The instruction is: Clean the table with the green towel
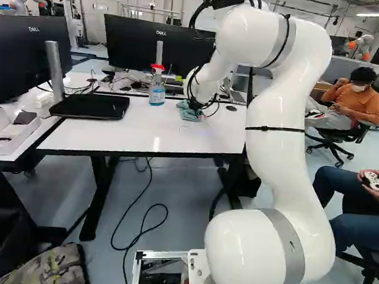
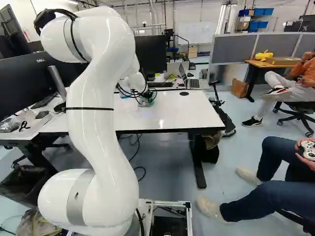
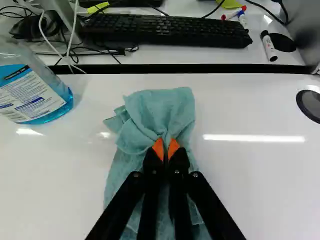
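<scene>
reaching out over a white surface, a white robot arm lowers its black claw onto a crumpled green towel. the claw is nearly closed: its two orange pads stand close together, tips side by side, with a pinched fold of the towel between them. the towel is a soft blue-green and lies on the surface near its far edge. one part bunches up in folds just ahead of the fingertips, and the rest trails back beneath the fingers, spreading out to both sides of them.

in the left base view, a clear spray bottle with blue liquid and a red top stands upright on the surface, to the left of the towel and apart from it. on the towel's other side, a round black disc sits in the surface.

past the surface's black far edge, a black keyboard lies among loose cables, with a white marker near its end. at the left of the left base view, a large dark monitor stands on a black base. farther back, at the upper right, is another robot, white with orange.
</scene>
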